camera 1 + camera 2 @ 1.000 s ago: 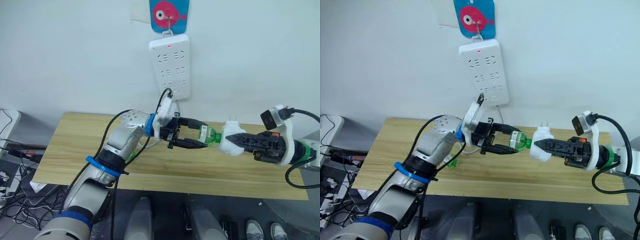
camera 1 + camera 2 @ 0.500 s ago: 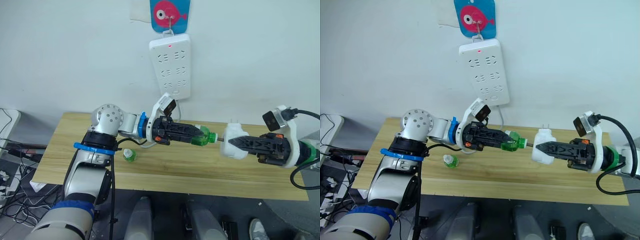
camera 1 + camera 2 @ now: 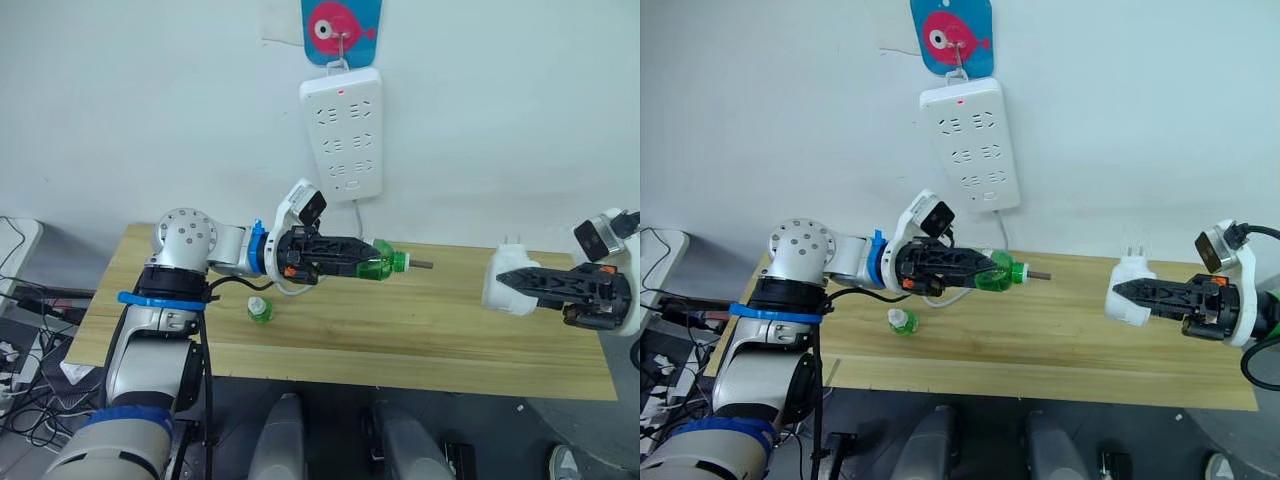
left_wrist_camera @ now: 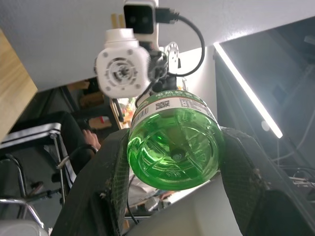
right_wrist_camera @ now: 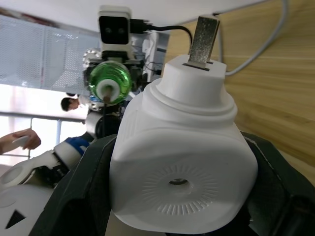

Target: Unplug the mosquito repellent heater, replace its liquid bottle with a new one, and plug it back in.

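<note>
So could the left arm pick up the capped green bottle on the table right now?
Probably not as things stand. The left gripper is shut on the old liquid bottle, so it has no free grip. The capped bottle itself lies unobstructed on the table, just below that arm.

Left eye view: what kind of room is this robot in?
Probably a lab or workshop corner set up for testing. A plain wooden table stands against a bare white wall, a power strip hangs from a hook, and loose cables lie on the floor.
</note>
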Available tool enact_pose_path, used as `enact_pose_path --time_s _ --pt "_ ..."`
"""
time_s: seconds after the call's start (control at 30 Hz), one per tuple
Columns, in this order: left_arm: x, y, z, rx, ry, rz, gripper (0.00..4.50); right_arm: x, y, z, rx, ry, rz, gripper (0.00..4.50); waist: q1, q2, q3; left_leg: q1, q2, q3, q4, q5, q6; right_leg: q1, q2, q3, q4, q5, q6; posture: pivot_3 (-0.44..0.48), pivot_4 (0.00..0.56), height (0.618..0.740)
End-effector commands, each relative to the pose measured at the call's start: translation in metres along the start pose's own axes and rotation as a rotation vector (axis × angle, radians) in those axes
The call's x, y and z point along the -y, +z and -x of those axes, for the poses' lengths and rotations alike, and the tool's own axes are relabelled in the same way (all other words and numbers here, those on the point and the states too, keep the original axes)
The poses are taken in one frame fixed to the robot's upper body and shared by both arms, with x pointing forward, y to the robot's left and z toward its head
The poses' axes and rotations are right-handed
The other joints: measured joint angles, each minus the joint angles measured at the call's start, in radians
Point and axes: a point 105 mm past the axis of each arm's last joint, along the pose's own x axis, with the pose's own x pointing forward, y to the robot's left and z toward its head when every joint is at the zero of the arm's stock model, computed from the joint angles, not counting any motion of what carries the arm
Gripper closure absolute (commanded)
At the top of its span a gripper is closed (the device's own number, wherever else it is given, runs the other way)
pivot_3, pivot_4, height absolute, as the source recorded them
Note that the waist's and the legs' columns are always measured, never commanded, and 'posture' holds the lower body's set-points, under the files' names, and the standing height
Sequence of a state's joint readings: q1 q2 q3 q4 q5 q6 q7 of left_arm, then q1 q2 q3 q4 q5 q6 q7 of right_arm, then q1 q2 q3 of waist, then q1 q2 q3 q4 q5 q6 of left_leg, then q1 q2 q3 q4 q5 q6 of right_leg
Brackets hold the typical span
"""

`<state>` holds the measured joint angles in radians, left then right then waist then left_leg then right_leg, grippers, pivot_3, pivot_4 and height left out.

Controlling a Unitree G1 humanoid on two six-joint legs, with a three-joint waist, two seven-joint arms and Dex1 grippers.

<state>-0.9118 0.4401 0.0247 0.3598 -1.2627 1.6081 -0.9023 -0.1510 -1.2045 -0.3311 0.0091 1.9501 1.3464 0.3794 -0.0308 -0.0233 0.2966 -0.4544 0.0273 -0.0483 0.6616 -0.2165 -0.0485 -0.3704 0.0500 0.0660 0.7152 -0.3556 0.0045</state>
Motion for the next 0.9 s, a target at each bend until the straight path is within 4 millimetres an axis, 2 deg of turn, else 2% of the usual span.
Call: enact_pose_path --time_s 0.03,0.1,0.23,0.33,0.63,0.9 --pt "0.008 0.006 0.000 0.033 -0.037 -0.041 2.25 0.042 -0.007 0.001 0.013 -0.390 0.030 1.39 -0.001 0.000 0.000 0.000 0.000 -0.001 0.000 0.000 0.000 0.000 0.000 0.000 0.000 0.000 0.000 -0.018 0.282 0.740" --pt "0.009 0.005 0.000 0.038 -0.049 -0.038 2.25 0.072 -0.017 0.010 -0.011 -0.620 0.026 1.39 -0.001 0.000 0.000 -0.001 0.000 -0.001 0.000 0.000 0.000 0.000 0.000 -0.001 0.000 0.000 0.001 -0.013 0.283 0.740" --pt "0.007 0.000 0.001 0.035 -0.049 -0.033 2.25 0.088 -0.011 0.014 0.010 -0.760 0.059 1.39 -0.005 0.000 0.000 -0.002 -0.001 0.001 -0.001 0.000 0.000 -0.002 0.000 0.001 0.001 -0.001 0.002 -0.012 0.289 0.740" --pt "0.005 -0.003 0.002 0.035 -0.051 -0.027 2.25 0.107 -0.013 0.020 -0.063 -0.906 0.124 1.39 -0.011 0.000 0.000 -0.001 0.001 0.003 0.000 0.001 -0.001 -0.003 0.000 0.002 0.001 -0.001 0.002 -0.016 0.293 0.740" --pt "0.004 -0.013 -0.002 0.000 -0.050 -0.031 2.25 0.134 -0.023 0.017 -0.263 -0.990 0.252 1.39 -0.001 0.000 0.001 0.000 0.000 0.003 -0.001 0.001 -0.002 -0.002 0.000 0.003 0.001 -0.001 0.002 -0.005 0.313 0.740" --pt "0.005 -0.024 0.002 -0.026 -0.051 -0.024 2.25 0.160 -0.020 0.004 -0.288 -0.965 0.193 1.39 -0.002 -0.001 0.006 0.000 0.001 0.003 -0.001 0.001 -0.002 -0.002 0.000 0.003 0.001 -0.001 0.001 0.016 0.333 0.740"
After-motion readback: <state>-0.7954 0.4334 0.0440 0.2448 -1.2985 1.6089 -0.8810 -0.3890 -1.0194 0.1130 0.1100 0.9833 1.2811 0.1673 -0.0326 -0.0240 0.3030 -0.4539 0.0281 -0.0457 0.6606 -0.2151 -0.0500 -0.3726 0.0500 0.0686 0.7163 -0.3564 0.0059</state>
